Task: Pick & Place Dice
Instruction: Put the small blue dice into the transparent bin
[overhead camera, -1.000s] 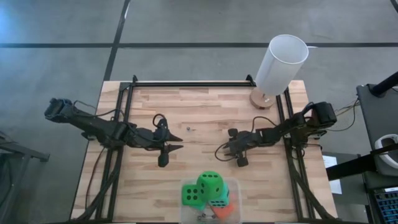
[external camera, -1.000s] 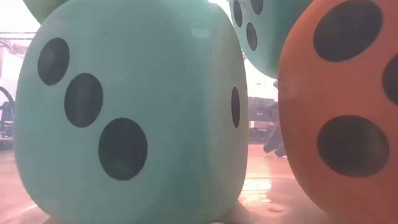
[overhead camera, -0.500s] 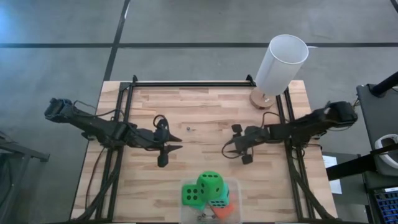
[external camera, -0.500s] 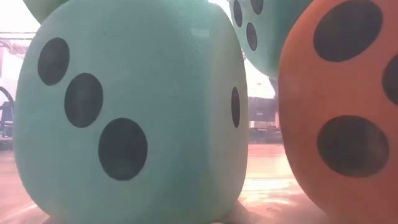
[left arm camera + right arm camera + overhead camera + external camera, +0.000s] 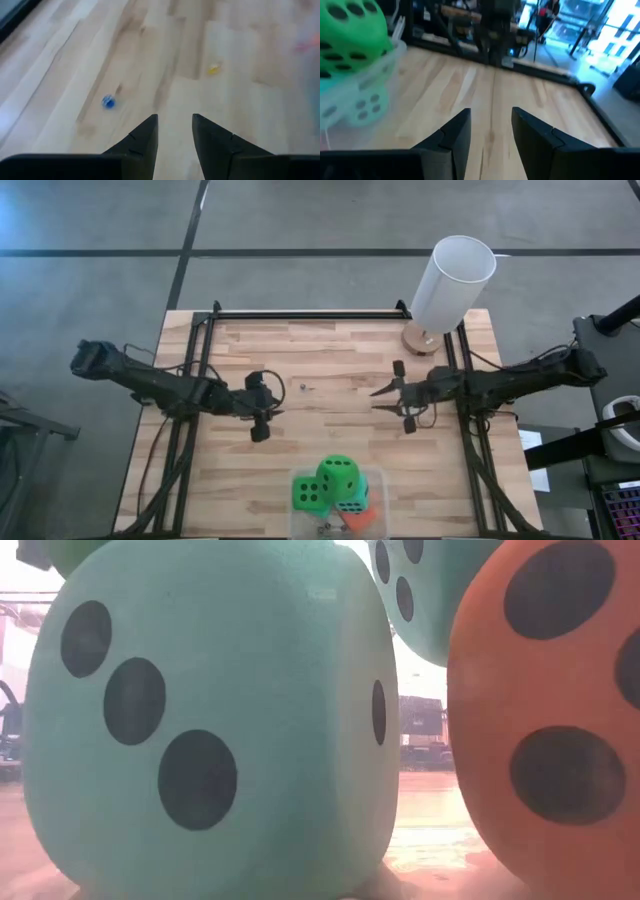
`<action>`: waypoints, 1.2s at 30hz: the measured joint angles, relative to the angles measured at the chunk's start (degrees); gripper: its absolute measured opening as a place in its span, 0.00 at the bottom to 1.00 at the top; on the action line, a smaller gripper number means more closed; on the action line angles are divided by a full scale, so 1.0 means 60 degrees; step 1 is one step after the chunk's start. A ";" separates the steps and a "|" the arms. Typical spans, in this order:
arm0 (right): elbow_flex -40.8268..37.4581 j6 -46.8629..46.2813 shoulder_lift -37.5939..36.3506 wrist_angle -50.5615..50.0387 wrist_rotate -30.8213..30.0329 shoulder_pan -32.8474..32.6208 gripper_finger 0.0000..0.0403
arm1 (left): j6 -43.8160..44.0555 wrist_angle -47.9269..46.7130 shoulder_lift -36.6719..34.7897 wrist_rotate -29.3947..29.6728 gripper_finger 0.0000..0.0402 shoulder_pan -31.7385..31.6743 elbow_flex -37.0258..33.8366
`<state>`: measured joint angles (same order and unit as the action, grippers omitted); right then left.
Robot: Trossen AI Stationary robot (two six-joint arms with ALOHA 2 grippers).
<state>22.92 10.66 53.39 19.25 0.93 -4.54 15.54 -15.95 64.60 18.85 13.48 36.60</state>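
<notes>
Left arm pose: dark jointed arm enters from the left edge of the high view and reaches right, low over the pale wooden plank counter (image 5: 330, 370), ending left of centre.
Left tool (image 5: 262, 418): fingers stand a narrow gap apart with bare planks between them; it holds nothing.
Left tool fingers (image 5: 141, 137): two dark tapered tips, parallel, pointing across the planks; a small blue speck (image 5: 108, 102) and a small yellow speck (image 5: 213, 69) lie on the wood ahead.
Right arm pose: dark arm enters from the right edge of the high view, stretched nearly level toward the left, ending right of centre.
Right tool (image 5: 393, 392): fingers stand a narrow gap apart and grip nothing; well apart from the left tool.
Right tool fingers (image 5: 456, 135): dark tips over bare planks.
Dice location: piled in a clear plastic tub (image 5: 372, 480) at the bottom centre of the high view, clear of both tools.
Bright green soft dice (image 5: 338, 475): two, uppermost in the pile, black pips showing.
Teal soft die (image 5: 351, 506): just below the green pair; a large teal die (image 5: 210, 730) fills the left of the low view.
Orange-red soft die (image 5: 360, 520): at the pile's lower right edge.
White cylindrical lamp shade (image 5: 452, 283): on a round wooden base, upper right corner of the counter.
</notes>
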 joint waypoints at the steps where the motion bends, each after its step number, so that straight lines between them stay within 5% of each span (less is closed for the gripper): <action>1: 0.0000 0.0000 -0.0149 0.0012 0.0000 0.0000 0.35 | 0.0227 0.0050 0.0000 0.0000 0.31 -0.0170 -0.0150; 12: 0.0000 0.0561 -0.0818 0.0180 -0.0083 -0.0004 0.33 | 0.0135 0.3010 0.0484 0.0039 0.30 -0.1778 -0.1804; 20: 0.0000 0.0578 -0.0696 0.0493 -0.0193 -0.0010 0.31 | -0.1790 0.4700 0.1800 -0.0031 0.31 -0.2051 -0.1964; 36: 0.0000 0.1086 -0.0354 0.0612 -0.0189 -0.0007 0.29 | -0.1674 0.7178 0.4455 -0.0357 0.30 -0.2861 -0.1968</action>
<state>22.92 17.17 51.27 22.92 -0.21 -4.58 5.50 27.12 91.33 16.71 -3.68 24.80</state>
